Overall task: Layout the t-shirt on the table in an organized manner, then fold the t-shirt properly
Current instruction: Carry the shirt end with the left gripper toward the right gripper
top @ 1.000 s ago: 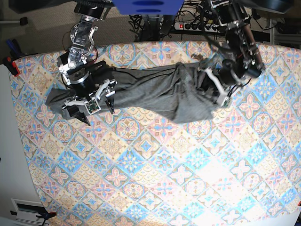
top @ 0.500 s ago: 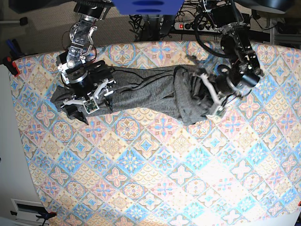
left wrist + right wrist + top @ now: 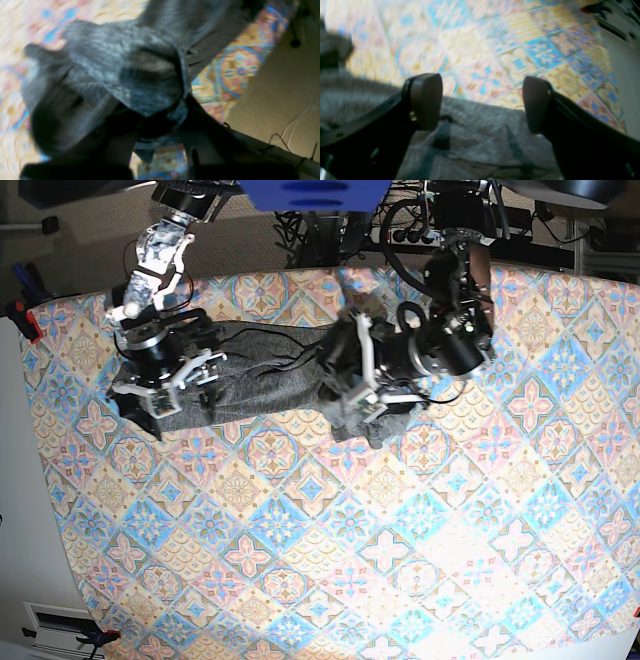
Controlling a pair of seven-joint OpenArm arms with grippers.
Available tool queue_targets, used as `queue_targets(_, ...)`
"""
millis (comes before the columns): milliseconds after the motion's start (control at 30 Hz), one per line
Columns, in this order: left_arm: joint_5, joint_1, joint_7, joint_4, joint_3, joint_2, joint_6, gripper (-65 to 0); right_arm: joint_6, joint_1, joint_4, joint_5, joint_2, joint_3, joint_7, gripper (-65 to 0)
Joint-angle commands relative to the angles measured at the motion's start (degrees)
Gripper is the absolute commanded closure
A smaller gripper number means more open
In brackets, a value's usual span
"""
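The dark grey t-shirt lies bunched in a long band across the far part of the table. My left gripper is shut on a gathered fold of it, carried over the shirt's middle. In the left wrist view the fabric hangs in a lump from the dark fingers, above the patterned cloth. My right gripper stands open over the shirt's left end. In the right wrist view its two pads are wide apart with grey fabric lying under them, untouched.
A power strip and cables run behind the table's far edge. A red clamp sits at the left corner, beside a white surface. Bare floor shows past the table edge in the left wrist view.
My left arm has swung toward the view's left, dragging its end of the shirt over the middle, so the band is shorter. My right arm has shifted slightly left and back, still open.
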Motion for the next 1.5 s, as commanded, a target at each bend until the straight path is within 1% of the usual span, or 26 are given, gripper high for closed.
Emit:
queue_targets(0, -1.11, -1.78, -1.47, 0.79, 1.46, 0.34, -0.10, 0.0, -0.51, 0.59, 1.06, 2.37, 0.07, 1.24, 1.39, -48.2)
queue_targets(67, -0.93, -2.48, -1.56, -0.35, 3.57, 0.43, -0.10, 0.0, -0.51, 0.59, 1.06, 4.13, 0.07, 3.27, 1.48, -48.2)
queue_targets(133, -0.23, -3.89, -3.14, -2.19, 5.94, 0.43, 1.79, 0.0, -0.51, 0.59, 1.06, 4.48, 0.07, 4.23, 1.48, -48.2)
queue_targets(267, 0.65, -6.00, -5.95, -5.80, 11.39, 0.43, 4.43, 0.0, -0.51, 0.50, 1.06, 4.57, 0.07, 4.23, 1.48, -48.2)
queue_targets(367, 0.39, -7.58, -6.39, -7.91, 15.61, 0.70, 6.10, 0.0, -0.51, 0.50, 1.06, 4.65, 0.16, 4.23, 1.48, -48.2)
queue_targets(400, 0.30, -7.85, -6.65, -8.52, 16.40, 1.40, 6.71, 0.0, -0.51, 0.50, 1.06, 4.65, 0.16, 4.23, 1.48, -48.2)
queue_targets(500, 0.74, -7.93, -9.12, -10.81, 16.58, 3.69, 8.30, 0.0, -0.51, 0.50, 1.06, 4.65, 0.16, 4.23, 1.48, -48.2)
queue_targets(567, 0.74, -8.37, -10.17, -12.57, 16.66, 4.48, 8.30, 0.0, -0.51, 0.50, 1.06, 4.65, 0.25, 4.32, 1.57, -48.2)
queue_targets(767, 0.83, -11.01, -10.26, -18.55, 16.84, 6.94, 8.30, 0.0, -0.51, 0.50, 0.97, 4.65, 0.25, 7.57, 1.57, -48.2)
queue_targets(900, 0.83, -12.86, -10.26, -22.24, 16.93, 8.34, 8.30, 0.0, -0.51, 0.50, 0.97, 4.74, 0.25, 8.10, 1.57, -48.2)
queue_targets(933, 0.83, -13.03, -10.26, -22.77, 16.93, 8.70, 8.30, -2.3, -0.51, 0.50, 0.97, 4.74, 0.25, 8.10, 1.57, -48.2)
queue_targets(967, 0.74, -13.03, -10.26, -22.77, 16.93, 8.70, 8.30, -10.0, -0.51, 0.50, 0.97, 4.74, 0.25, 8.10, 1.57, -48.2)
queue_targets(1000, 0.65, -13.03, -10.26, -22.77, 16.93, 8.70, 8.30, -16.2, -0.51, 0.50, 0.97, 4.74, 0.25, 8.10, 1.57, -48.2)
queue_targets(1067, 0.48, -13.12, -10.26, -22.77, 17.72, 8.87, 8.12, -27.0, -0.51, 0.50, 0.97, 4.74, 0.25, 8.10, 1.57, -48.2)
queue_targets(1133, 0.56, -13.74, -10.26, -22.77, 20.09, 8.78, 8.12, -32.5, -0.51, 0.50, 0.97, 4.74, 0.25, 8.10, 1.57, -48.2)
queue_targets(1233, 0.65, -15.93, -10.26, -22.85, 24.75, 8.78, 8.12, -32.4, -0.51, 0.50, 0.97, 4.74, 0.25, 8.10, 1.57, -48.2)
queue_targets(1333, 0.21, -16.20, -11.05, -22.50, 25.81, 9.22, 8.12, -31.0, -0.51, 0.50, 0.97, 4.74, 0.25, 8.10, 1.57, -48.2)
queue_targets(1400, 0.48, -16.11, -14.57, -20.92, 25.72, 9.84, 8.21, -29.7, -0.51, 0.50, 0.97, 4.74, 0.25, 8.10, 1.57, -48.2)
queue_targets(1467, 0.39, -15.67, -18.17, -18.90, 25.72, 9.05, 8.21, -28.2, -0.51, 0.50, 0.97, 4.74, 0.25, 8.72, 1.57, -48.2)
